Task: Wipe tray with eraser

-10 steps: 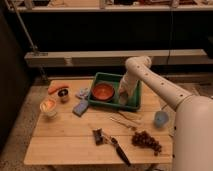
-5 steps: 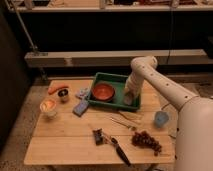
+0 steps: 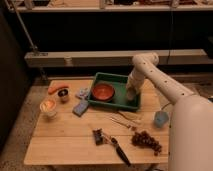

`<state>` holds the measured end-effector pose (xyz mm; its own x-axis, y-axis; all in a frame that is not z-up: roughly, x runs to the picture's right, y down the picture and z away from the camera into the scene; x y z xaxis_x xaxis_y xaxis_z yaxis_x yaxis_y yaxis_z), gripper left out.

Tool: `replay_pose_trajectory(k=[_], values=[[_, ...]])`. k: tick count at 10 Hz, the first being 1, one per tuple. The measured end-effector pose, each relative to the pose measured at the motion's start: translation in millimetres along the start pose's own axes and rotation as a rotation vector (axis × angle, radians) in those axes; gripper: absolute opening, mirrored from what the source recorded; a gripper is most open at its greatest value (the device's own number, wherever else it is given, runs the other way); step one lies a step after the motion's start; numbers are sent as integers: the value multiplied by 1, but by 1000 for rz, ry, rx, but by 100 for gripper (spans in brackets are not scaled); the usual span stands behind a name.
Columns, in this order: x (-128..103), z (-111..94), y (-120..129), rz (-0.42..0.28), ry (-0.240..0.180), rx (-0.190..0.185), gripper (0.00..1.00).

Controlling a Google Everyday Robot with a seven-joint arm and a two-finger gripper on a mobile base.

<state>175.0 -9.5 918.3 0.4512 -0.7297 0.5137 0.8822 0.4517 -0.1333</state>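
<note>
The dark-green tray (image 3: 118, 80) sits at the back middle of the wooden table, with an orange-red bowl (image 3: 103, 92) in its left half. My white arm reaches in from the right and bends down toward the tray's right side. The gripper (image 3: 132, 95) is over the tray's right end, well above its floor. The eraser is not distinguishable; it may be hidden under the gripper.
A carrot (image 3: 57, 87), a small dark cup (image 3: 63, 95), a cup with orange contents (image 3: 48, 106) and blue-grey blocks (image 3: 80, 107) lie left of the tray. Sticks (image 3: 122, 120), dark tools (image 3: 110, 142), grapes (image 3: 146, 140) and a blue cup (image 3: 161, 118) lie in front and to the right.
The arm's elbow has swung to the right and higher, while the gripper stayed at about the same height over the tray's right end, shifting slightly toward the far rim.
</note>
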Motion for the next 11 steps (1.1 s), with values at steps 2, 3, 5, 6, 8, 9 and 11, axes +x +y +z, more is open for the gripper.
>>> replay_pose_trajectory(k=[2,3,5,6,8,9,11], values=[[1,-1,-2,-3,9,3,0],[2,-1,-7,-4,7,12,0],[-7,3,-39,-40,-7,36,0],[-11,4,-48,-53,-14,44,0],[-17,4,-56,-71,-26,59,0],[-22,5,-60,-83,-36,68,0],[-27,5,-60,-93,-45,74,0]])
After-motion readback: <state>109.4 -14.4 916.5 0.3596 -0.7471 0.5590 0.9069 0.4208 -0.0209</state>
